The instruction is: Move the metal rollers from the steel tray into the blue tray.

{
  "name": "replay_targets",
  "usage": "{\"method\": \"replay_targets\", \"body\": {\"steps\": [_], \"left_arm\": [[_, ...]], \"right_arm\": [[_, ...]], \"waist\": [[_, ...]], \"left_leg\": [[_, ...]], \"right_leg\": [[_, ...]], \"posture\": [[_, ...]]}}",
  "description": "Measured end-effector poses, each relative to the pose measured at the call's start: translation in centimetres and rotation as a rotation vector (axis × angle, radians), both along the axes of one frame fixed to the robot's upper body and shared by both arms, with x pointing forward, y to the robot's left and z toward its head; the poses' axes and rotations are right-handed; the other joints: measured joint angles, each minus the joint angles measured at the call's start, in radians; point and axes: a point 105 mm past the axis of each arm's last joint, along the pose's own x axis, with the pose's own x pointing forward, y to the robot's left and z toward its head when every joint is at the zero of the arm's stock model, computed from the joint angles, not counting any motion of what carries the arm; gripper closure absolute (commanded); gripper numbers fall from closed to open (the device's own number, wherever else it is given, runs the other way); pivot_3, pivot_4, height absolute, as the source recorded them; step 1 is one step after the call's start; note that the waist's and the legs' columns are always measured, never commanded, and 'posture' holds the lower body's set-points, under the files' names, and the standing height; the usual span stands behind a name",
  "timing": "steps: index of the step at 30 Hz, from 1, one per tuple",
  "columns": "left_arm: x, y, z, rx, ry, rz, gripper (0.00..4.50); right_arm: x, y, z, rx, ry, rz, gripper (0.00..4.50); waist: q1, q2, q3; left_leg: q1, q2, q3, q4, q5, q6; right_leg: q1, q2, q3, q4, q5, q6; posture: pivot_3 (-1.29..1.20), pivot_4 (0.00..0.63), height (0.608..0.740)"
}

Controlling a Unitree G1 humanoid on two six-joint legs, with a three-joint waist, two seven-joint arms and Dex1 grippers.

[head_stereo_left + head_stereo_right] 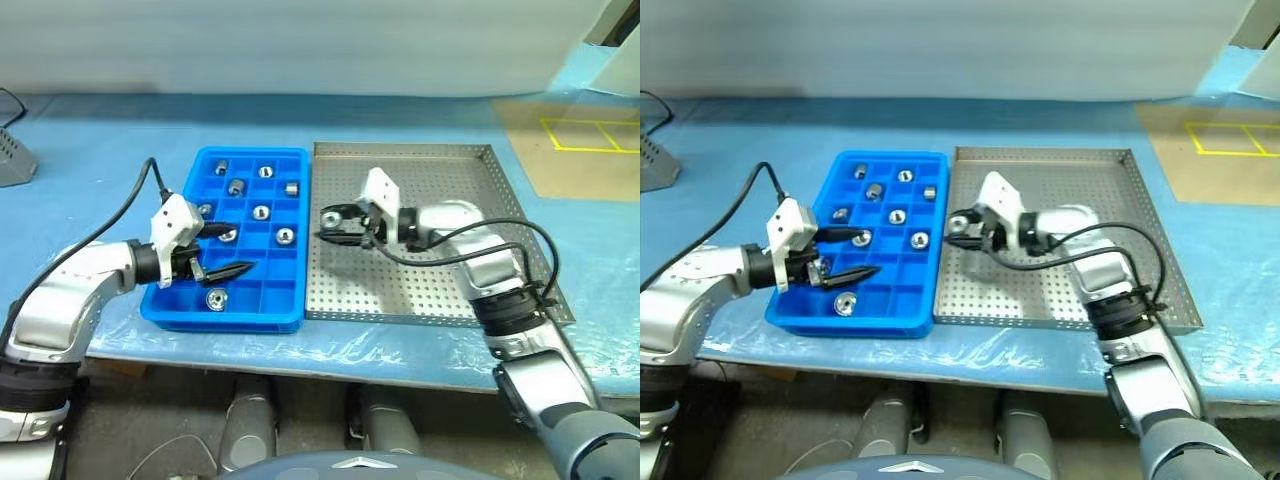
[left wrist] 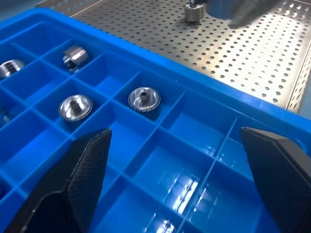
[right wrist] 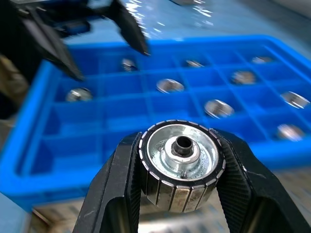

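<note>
Between the right tool's (image 3: 181, 194) fingers sits a metal roller (image 3: 182, 165).

The bright blue plastic tray (image 1: 228, 310) with its grid of small square compartments lies along the left rim of the large square tray of grey perforated sheet metal (image 1: 440, 290), the two touching side by side. Several small shiny metal rollers (image 1: 261, 212) sit one to a compartment, mostly towards the blue tray's far end, with one (image 1: 216, 299) near its front edge. One more roller (image 3: 182, 167), ribbed around its rim with a centre hole, is pinched above the steel tray's left side.
</note>
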Motion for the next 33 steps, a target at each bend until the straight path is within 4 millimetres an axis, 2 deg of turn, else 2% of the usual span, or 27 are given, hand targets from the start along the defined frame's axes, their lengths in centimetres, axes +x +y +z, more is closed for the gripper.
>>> {"method": "replay_targets", "body": {"steps": [1,5,11,15,19,24,26,29,33], "left_arm": [[-0.4,0.1,-0.1,-0.002,0.004,0.014,0.03],[-2.2,-0.5,-0.9,-0.003,0.03,0.019,0.03],[-4.7,-1.1,-1.4,-0.049,0.083,0.038,0.03],[-5.2,-1.5,-0.5,-0.066,0.063,0.053,0.03],[-5.4,-1.5,-0.9,-0.065,0.08,0.07,0.03],[-5.0,-1.7,-0.5,-0.065,0.062,0.062,0.03],[-4.8,-2.0,-0.4,-0.064,0.056,0.051,0.03],[-4.3,-2.0,-0.3,-0.063,0.056,0.041,0.03],[-3.5,-2.2,-0.2,-0.06,0.056,0.019,0.03]], "right_arm": [[-0.6,0.9,-0.1,0.015,0.033,0.045,2.81],[-2.2,2.3,-0.9,0.003,0.098,0.157,2.81],[-2.6,3.1,-2.7,-0.034,0.161,0.199,2.81],[-3.0,3.5,-3.6,-0.045,0.198,0.219,2.81],[-3.1,2.9,-5.2,-0.083,0.241,0.208,2.81],[-2.7,2.7,-5.9,-0.118,0.193,0.201,2.81],[-2.7,2.8,-5.9,-0.117,0.183,0.202,2.07],[-2.7,2.8,-5.9,-0.115,0.18,0.2,1.22],[-1.9,2.3,-5.4,-0.087,0.194,0.14,1.22]], "waist": [[0.008,0.0,0.0],[0.037,0.0,0.0],[0.055,0.0,0.0],[0.069,0.0,0.0],[0.075,0.0,0.0],[0.076,-0.001,0.0],[0.075,-0.001,0.0],[0.074,-0.001,0.0],[0.073,-0.001,0.0]], "left_leg": [[0.0,0.0,0.0,0.0,0.0,0.0],[0.0,-0.001,-0.001,0.0,0.0,0.0],[0.001,0.0,-0.002,-0.002,0.0,-0.001],[0.002,-0.001,-0.002,-0.002,0.001,-0.001],[0.001,-0.001,-0.002,-0.002,0.001,-0.001],[0.002,-0.001,-0.002,-0.002,0.001,-0.002],[0.003,-0.001,-0.002,-0.002,0.001,-0.002],[0.005,-0.001,-0.002,-0.002,0.001,-0.002],[0.006,-0.002,-0.002,-0.002,0.001,-0.002]], "right_leg": [[0.0,0.0,0.0,0.0,0.0,0.0],[0.001,-0.001,0.0,-0.001,0.0,0.0],[0.001,-0.001,0.0,0.0,-0.002,0.004],[0.0,0.0,0.0,0.0,-0.003,0.006],[0.0,0.0,0.0,-0.001,-0.003,0.006],[0.001,0.0,0.0,-0.001,-0.004,0.007],[0.002,0.0,0.0,-0.001,-0.004,0.007],[0.003,0.0,0.0,0.0,-0.004,0.008],[0.004,-0.001,0.001,0.0,-0.004,0.008]], "posture": [[0.2,0.15,0.74],[0.25,0.15,0.74],[0.31,0.15,0.74],[0.33,0.15,0.74],[0.32,0.15,0.74],[0.28,0.15,0.74],[0.27,0.15,0.74],[0.24,0.15,0.74],[0.17,0.15,0.74]]}}
